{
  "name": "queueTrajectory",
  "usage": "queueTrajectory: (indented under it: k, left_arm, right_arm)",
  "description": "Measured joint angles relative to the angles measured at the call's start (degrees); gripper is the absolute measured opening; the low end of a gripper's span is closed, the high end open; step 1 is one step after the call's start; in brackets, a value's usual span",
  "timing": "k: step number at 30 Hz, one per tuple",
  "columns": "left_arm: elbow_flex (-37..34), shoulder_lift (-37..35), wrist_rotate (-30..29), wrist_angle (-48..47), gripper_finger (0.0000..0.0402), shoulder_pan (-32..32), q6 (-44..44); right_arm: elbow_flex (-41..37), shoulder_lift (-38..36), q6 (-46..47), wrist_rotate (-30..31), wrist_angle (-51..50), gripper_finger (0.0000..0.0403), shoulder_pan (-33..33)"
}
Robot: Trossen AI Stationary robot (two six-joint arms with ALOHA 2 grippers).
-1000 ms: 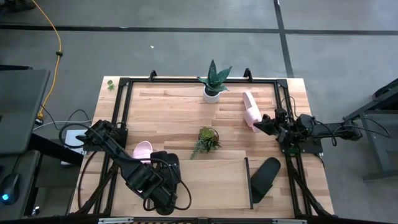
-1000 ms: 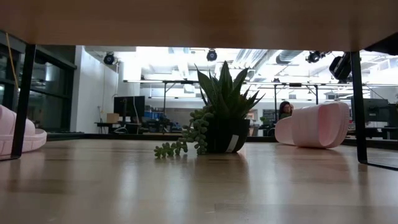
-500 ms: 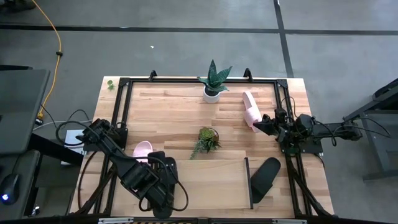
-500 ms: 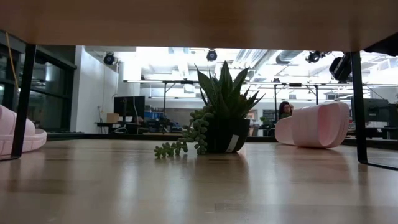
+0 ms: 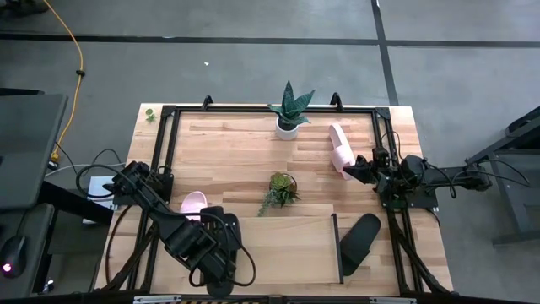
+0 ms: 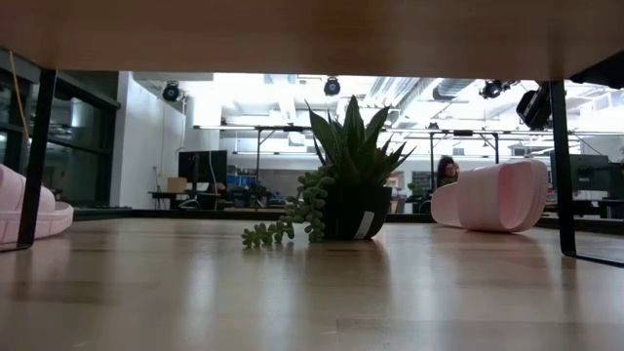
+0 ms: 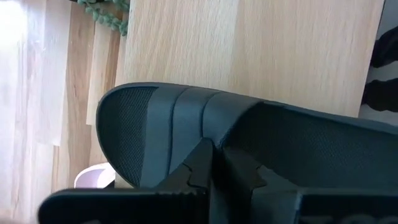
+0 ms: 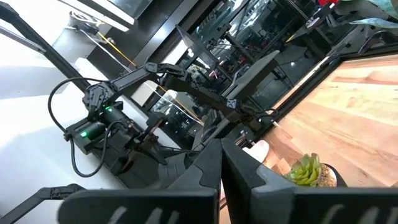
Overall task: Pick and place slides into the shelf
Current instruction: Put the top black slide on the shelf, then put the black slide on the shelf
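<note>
While my left gripper [image 5: 213,253] hangs over the left end of the shelf [image 5: 283,245], its fingers are pinched together on a black slide [image 7: 249,149], which fills most of my left wrist view. Beneath that slide I see the shelf's pale wood board. From above, my own arm covers most of this slide, so I cannot say whether it touches the board.

My right gripper [image 5: 353,168] sits near the table's [image 5: 228,148] right edge, just beside a pink slide [image 5: 339,149] that lies on its side by the back right of the black frame. My right wrist view shows that gripper's two fingers pressed together with nothing between them.

A second pink slide [image 5: 193,203] rests on the table just left of the shelf, partly under my left arm; in the low view it shows at the far left, behind the shelf's thin black upright. The other black slide [image 5: 359,236] lies on the table outside the shelf's right side panel, close against it.

Two potted plants stand on the table: a spiky one in a white pot [image 5: 289,110] near the back edge, and a small trailing one [image 5: 279,189] between the shelf and the middle of the table.
</note>
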Motion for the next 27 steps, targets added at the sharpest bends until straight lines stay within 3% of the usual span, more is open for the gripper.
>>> queueTrajectory:
  k: [11, 27]
  left_arm:
    - [0.0, 0.0, 0.4, 0.1, 0.0059, 0.0, -1.4]
    - [0.0, 0.0, 0.4, -0.1, 0.0168, 0.0, -1.8]
  right_arm:
    - [0.0, 0.0, 0.1, 0.0, 0.0, 0.0000, 0.0]
    - [0.0, 0.0, 0.2, -0.1, 0.0, 0.0000, 0.0]
